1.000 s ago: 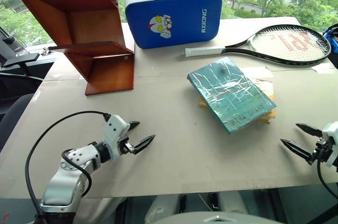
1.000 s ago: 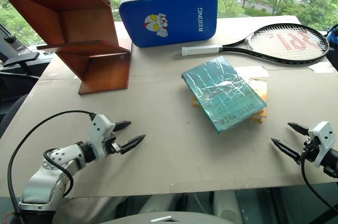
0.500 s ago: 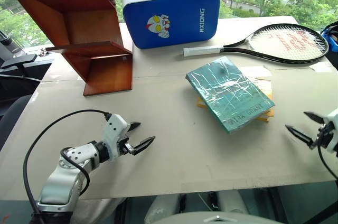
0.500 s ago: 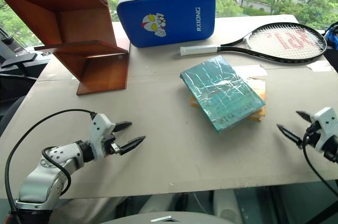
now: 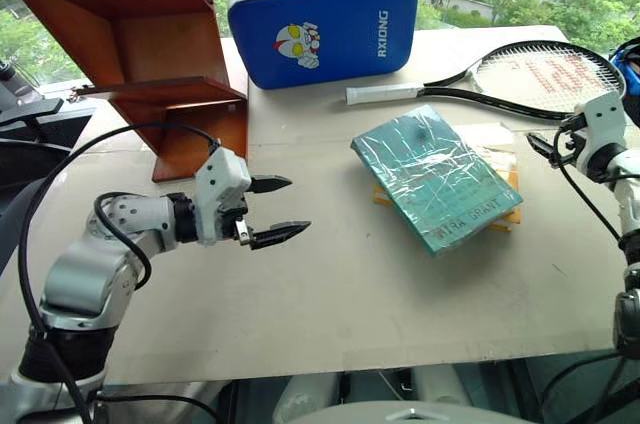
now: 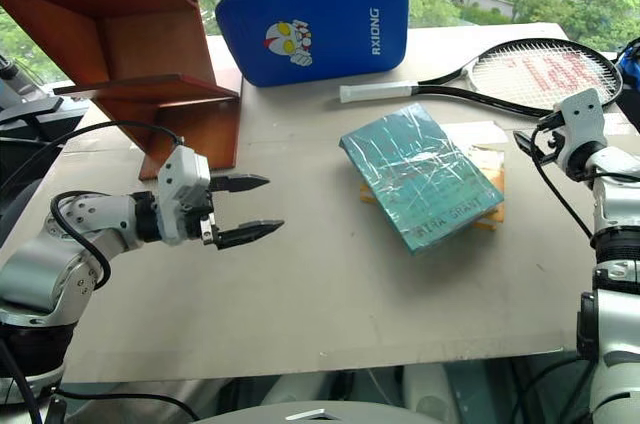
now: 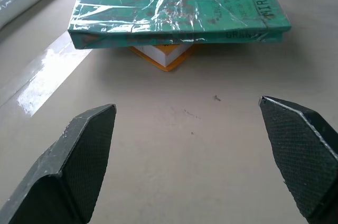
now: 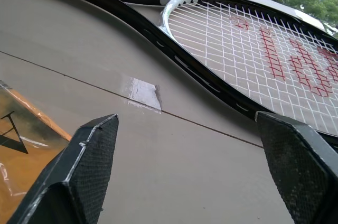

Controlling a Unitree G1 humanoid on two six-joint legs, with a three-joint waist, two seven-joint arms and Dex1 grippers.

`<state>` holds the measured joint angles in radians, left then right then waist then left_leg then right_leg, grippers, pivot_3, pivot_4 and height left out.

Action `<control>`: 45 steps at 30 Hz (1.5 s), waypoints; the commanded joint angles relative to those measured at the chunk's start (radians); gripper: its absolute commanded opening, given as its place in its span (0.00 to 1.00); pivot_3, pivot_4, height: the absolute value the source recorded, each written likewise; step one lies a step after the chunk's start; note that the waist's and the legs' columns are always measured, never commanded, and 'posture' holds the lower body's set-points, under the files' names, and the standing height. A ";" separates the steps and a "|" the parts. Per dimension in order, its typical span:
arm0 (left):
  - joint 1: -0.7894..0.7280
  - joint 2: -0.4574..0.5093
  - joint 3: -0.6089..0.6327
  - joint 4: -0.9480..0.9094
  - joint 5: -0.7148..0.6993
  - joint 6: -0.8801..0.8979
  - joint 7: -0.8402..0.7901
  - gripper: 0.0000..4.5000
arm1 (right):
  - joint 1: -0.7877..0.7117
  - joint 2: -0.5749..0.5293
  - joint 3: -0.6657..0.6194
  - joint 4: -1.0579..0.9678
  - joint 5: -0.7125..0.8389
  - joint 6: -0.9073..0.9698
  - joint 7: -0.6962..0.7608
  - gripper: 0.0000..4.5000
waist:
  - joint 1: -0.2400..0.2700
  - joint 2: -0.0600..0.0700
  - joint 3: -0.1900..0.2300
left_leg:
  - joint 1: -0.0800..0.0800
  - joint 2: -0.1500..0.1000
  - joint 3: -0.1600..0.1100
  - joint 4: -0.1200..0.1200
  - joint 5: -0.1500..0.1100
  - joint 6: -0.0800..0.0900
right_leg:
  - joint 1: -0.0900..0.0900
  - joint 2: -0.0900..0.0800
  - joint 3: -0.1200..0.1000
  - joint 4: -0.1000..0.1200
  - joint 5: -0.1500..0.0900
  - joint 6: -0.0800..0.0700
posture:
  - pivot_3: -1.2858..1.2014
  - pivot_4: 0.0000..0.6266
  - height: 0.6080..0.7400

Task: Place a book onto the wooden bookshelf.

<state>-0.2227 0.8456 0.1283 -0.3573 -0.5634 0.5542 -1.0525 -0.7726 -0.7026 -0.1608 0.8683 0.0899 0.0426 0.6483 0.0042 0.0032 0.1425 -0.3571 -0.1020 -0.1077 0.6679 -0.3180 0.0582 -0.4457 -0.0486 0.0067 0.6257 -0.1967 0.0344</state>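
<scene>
- Left end effector lifted off its low spot near the front of the counter and now hanging higher, fingers spread wide and empty, aimed across at the book.
- In the left wrist view, the book straight ahead between the spread fingertips, well apart from them; no contact.
- Right end effector swung forward from the near right edge to beyond the far right corner of the book, next to the tennis racket; fingers apart with bare counter and racket strings between them, nothing held.
- Book unmoved: flat in its crinkled wrap on the thinner yellow-orange book, right of centre, "MIRA GRANT" edge toward the robot.
- Wooden bookshelf at the far left of the counter, well apart from the book, blue padded case just beside it.
- Judged meaning: approach under way from both sides, probably bracketing the book for a two-sided pickup; grasp not yet begun, lift and carry to the shelf all remaining.
- Likely concern: slippery wrap, and the lower book dragging along if the fingers reach too low.
</scene>
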 commanded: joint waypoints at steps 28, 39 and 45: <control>0.007 0.011 0.018 -0.044 -0.041 0.029 -0.012 1.00 | 0.134 0.060 0.109 -0.377 0.139 0.241 0.515 0.00 | -0.018 0.000 0.000 | -0.004 0.000 -0.002 0.003 0.000 0.000 | -0.003 0.000 -0.001 0.002 0.001 0.000 | 0.52 0.24 1.00; 0.034 -0.242 -0.080 -0.006 -0.062 0.213 0.270 1.00 | 0.268 -0.002 -0.037 -0.561 0.242 0.255 0.452 0.18 | -0.007 0.001 -0.001 | -0.005 0.000 -0.003 0.006 0.000 0.000 | -0.003 0.000 -0.002 0.003 0.001 0.000 | 0.52 0.24 1.00; 0.016 -0.434 -0.059 0.041 -0.263 0.506 0.424 1.00 | 0.631 -0.129 -0.276 -1.056 0.488 0.478 0.485 0.71 | 0.013 0.002 -0.001 | -0.007 0.000 -0.004 0.008 0.000 0.000 | -0.002 0.000 -0.004 0.003 0.001 0.000 | 0.52 0.24 1.00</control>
<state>-0.1862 0.4199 0.0318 -0.3119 -0.7702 1.0121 -0.6624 -0.1506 -0.7983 -0.3597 -0.0715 0.5024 0.4682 1.1271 0.0168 0.0052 0.1412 -0.3636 -0.1024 -0.1119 0.6777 -0.3181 0.0582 -0.4478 -0.0488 0.0031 0.6304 -0.1956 0.0342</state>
